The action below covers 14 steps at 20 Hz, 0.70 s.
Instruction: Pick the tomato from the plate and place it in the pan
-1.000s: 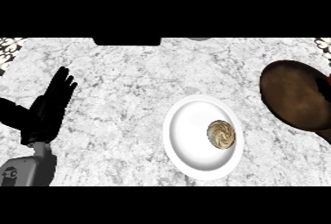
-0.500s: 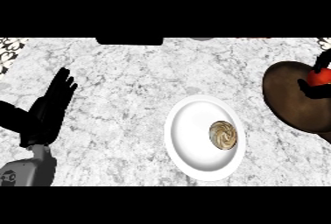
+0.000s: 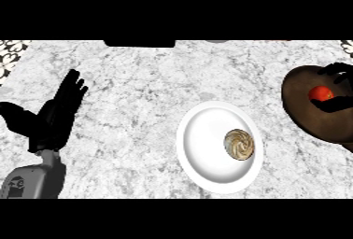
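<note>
The red tomato is over the dark brown pan at the view's right edge. My right hand comes in from the right with its fingers and thumb curled round the tomato; most of the hand is out of view. The white plate lies at centre right and holds a round beige swirled item. At the far left my left hand rests open, fingers up, well apart from the plate.
A dark object sits at the counter's back edge. A black-and-white patterned patch shows at the top left corner. Bare marble counter lies between my left hand and the plate.
My right hand has come in from the right edge with the tomato and carried it left and lower over the pan. The left hand has shifted slightly to the right.
</note>
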Available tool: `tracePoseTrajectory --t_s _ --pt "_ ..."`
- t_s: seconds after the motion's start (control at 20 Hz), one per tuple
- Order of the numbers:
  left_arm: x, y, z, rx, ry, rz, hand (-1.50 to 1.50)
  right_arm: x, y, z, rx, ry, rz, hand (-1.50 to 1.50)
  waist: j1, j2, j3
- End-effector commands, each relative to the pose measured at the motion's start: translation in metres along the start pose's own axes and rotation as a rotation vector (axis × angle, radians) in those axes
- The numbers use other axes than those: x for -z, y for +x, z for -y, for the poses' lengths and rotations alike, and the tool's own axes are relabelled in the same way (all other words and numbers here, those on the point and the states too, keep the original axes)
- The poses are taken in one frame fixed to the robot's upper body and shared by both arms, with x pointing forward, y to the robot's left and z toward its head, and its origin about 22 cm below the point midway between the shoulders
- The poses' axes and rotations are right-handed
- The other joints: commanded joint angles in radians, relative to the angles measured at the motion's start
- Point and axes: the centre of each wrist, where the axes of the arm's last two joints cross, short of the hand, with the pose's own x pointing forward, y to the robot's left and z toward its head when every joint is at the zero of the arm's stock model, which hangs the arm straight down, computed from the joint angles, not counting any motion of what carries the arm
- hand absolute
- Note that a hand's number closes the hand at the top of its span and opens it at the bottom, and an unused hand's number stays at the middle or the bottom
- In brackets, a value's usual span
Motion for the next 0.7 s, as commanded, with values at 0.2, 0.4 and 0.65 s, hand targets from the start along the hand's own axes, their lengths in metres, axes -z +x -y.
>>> tracePoseTrajectory --t_s 0.2,0.4,0.65 --pt "0.006 -0.011 -0.012 0.013 0.022 -0.001 0.0 -0.011 -0.033 -0.003 0.16 -0.011 0.045 -1.5 0.004 0.005 0.001" --pt "0.003 -0.006 -0.016 -0.001 0.008 0.008 0.0 -0.02 -0.049 0.008 0.387 -0.126 0.053 -1.5 -0.004 0.003 0.002" --pt "0.006 -0.003 0.001 0.002 -0.001 -0.011 0.0 -0.029 -0.072 0.052 0.668 -0.158 0.037 -1.5 -0.024 -0.003 0.001"
